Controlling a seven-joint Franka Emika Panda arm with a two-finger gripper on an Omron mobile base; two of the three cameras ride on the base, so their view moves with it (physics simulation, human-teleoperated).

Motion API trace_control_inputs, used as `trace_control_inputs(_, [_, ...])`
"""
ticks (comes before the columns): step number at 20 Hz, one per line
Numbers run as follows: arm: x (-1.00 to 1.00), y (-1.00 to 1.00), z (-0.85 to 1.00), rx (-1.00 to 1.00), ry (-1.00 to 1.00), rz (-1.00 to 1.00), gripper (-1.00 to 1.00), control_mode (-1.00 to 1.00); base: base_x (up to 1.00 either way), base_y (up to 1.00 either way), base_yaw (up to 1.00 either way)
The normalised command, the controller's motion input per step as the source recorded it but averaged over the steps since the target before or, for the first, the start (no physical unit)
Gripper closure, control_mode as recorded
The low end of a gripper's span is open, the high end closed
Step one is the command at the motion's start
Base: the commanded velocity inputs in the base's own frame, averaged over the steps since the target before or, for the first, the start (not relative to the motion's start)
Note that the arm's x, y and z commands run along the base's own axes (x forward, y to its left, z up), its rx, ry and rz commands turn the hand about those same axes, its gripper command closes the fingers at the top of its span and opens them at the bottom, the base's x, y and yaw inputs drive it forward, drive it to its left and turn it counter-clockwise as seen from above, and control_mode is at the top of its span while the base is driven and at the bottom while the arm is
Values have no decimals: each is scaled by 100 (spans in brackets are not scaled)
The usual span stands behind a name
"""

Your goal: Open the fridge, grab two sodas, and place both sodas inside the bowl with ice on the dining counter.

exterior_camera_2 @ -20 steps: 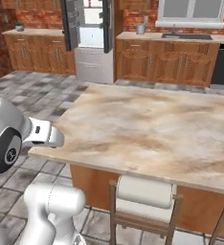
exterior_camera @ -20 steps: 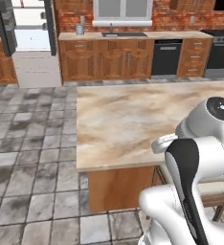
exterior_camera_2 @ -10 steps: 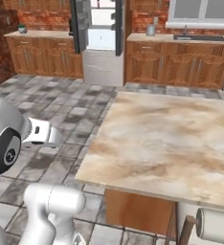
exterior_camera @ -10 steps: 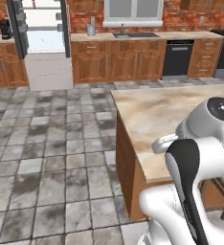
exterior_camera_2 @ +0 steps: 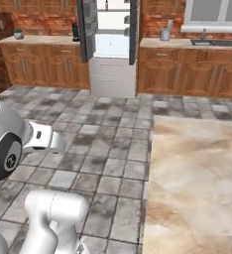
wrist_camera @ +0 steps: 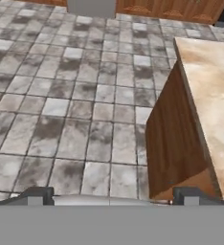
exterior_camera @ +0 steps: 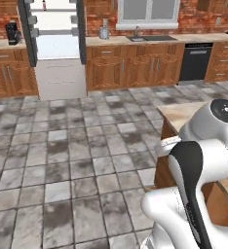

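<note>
The fridge point(exterior_camera: 57, 46) stands at the far wall with both doors swung open, white inside above its grey drawers; it is also at the top of the right base view point(exterior_camera_2: 112, 44). A small dark-red item sits on its top shelf, too small to name. The sodas and the bowl are out of view. A corner of the dining counter point(exterior_camera_2: 197, 173) with its marbled top shows on the right point(exterior_camera: 184, 114), and its wooden end panel is in the hand view point(wrist_camera: 209, 91). My gripper point(wrist_camera: 114, 195) is open above the floor beside that corner, its fingertips point(wrist_camera: 39, 194) far apart, nothing between them.
Grey stone floor tiles point(exterior_camera: 77, 160) stretch between the counter and the fridge. Wooden wall cabinets with a sink point(exterior_camera: 145, 38), a black dishwasher point(exterior_camera: 196, 61) and a coffee machine point(exterior_camera: 11, 31) line the far brick wall.
The whole picture has shifted: the base has moved. The dining counter slid off to the right and the open fridge now looks larger and closer to the middle. The arm keeps its pose.
</note>
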Motion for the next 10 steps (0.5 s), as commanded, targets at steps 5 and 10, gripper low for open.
trace_control_inputs(5, [0,0,0,0,0,0,-100,100,97,100,-13])
trace_control_inputs(10, [0,0,0,0,0,0,-100,100,100,57,-7])
